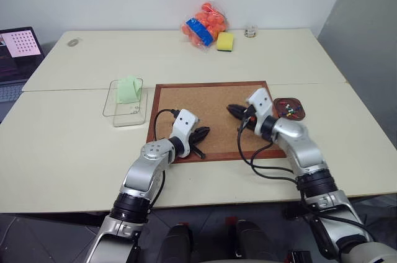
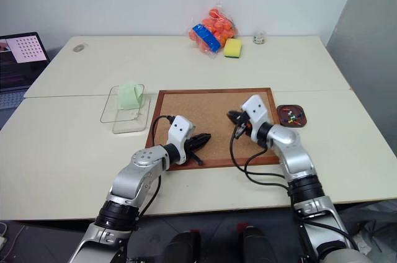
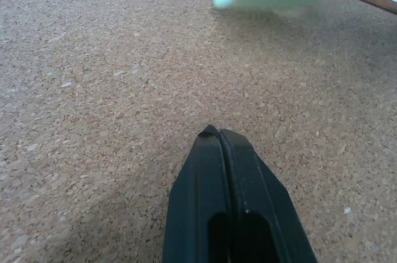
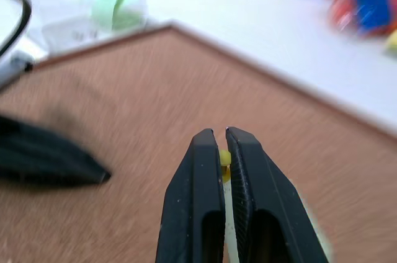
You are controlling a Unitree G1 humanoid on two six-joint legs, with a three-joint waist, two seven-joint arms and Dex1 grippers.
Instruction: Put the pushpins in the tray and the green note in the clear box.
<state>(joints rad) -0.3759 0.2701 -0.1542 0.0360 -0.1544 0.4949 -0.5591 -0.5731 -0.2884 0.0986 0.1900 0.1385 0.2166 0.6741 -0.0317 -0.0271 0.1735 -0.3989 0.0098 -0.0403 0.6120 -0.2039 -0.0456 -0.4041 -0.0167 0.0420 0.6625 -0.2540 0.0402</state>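
Cork board (image 1: 208, 105): yellow pushpin (image 4: 224, 159) between right hand (image 4: 219, 145) fingertips

In the right wrist view the cork board (image 4: 155, 102), the clear box (image 4: 93, 15) with the green paper inside it and the orange bag (image 4: 363, 2) are smeared by blur, and the left tool (image 4: 49, 157) is a dark streak. A small yellow piece (image 4: 224, 159) sits pinched between the right tool's (image 4: 224, 145) fingers, mostly hidden by them. The pushpins (image 1: 290, 109) in the tray (image 1: 289, 116) are too small to count. The laptop (image 1: 15, 52) is cut off by the edge
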